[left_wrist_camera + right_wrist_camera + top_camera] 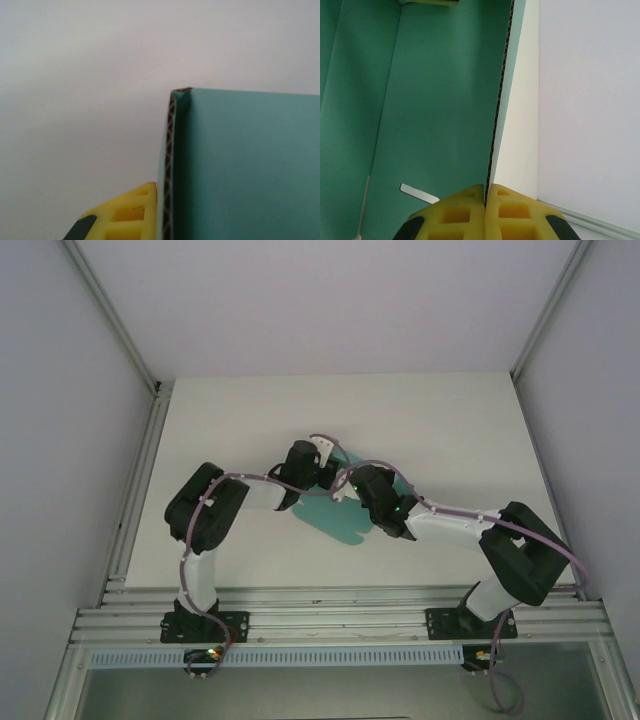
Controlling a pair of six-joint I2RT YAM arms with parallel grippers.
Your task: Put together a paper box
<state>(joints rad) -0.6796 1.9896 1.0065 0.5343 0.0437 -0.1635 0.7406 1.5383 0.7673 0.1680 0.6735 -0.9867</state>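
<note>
right gripper [486, 194]: pinched on paper box [440, 100] wall edge, probably keeping that wall raised | left gripper [325, 475]: finger beside box corner, closure indeterminate; probably bracing the fold

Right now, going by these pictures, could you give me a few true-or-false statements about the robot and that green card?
1. The paper box is a teal-green card. True.
2. The right hand is shut on an edge of the paper box. True.
3. That hand's fingers are red. False: they are yellow.
4. The paper box lies at the far edge of the table. False: it lies mid-table.
5. Its cut edge shows a zigzag corrugated core. True.
</note>
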